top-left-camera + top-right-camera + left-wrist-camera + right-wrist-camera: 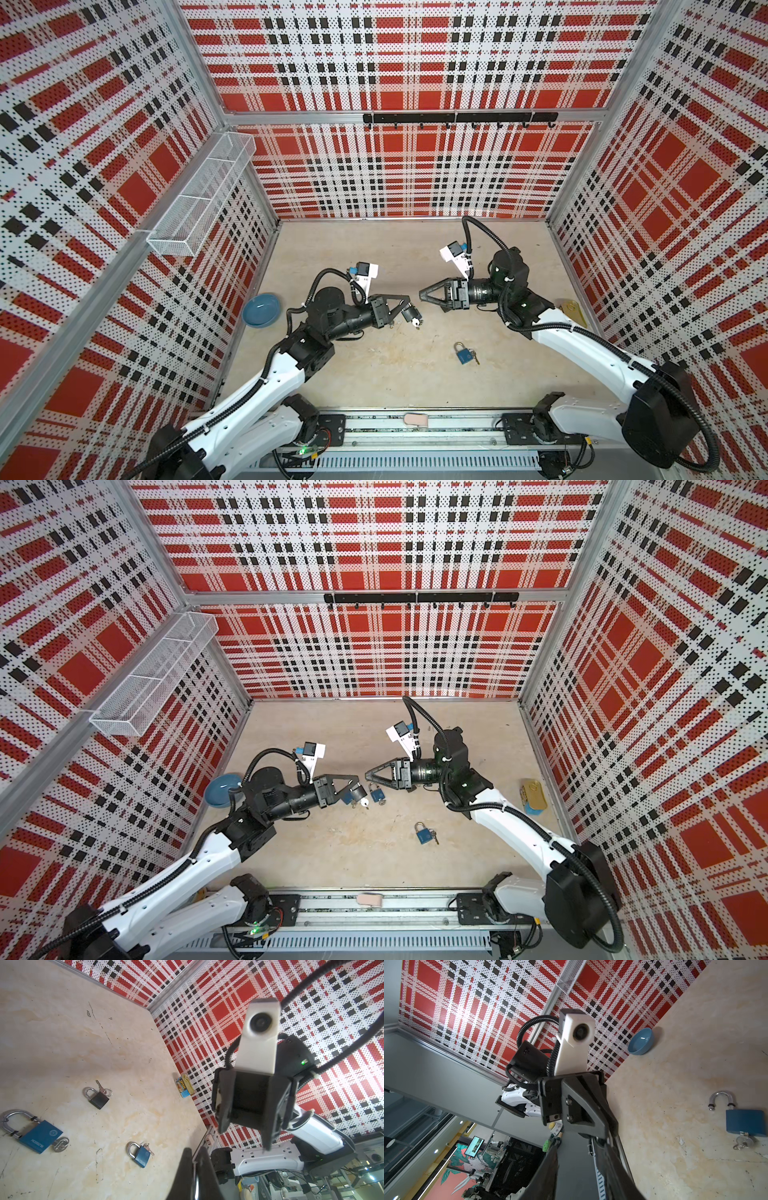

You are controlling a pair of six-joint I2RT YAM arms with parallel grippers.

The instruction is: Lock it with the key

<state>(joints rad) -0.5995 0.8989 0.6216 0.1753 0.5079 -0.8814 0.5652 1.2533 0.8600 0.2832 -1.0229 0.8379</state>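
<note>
**Top views:** my left hand (pixel 408 300) and right hand (pixel 420 291) point at each other, tips near, over the surface (pixel 374 374). A small padlock with its key (pixel 363 803) hangs from the left tip.

**Left wrist:** my left hand's fingers (pixel 187 1169) are nearly shut, holding the small padlock. The blue padlock (pixel 39 1138) lies flat nearby.

**Right wrist:** my right hand's fingers (pixel 612 1172) stand narrowly apart, holding nothing. The padlock's shackle is open, with the key in its base.

Probably a robotics lab — plaid pegboard walls (pixel 415 62), a monitor (pixel 474 1145) beyond.
</note>
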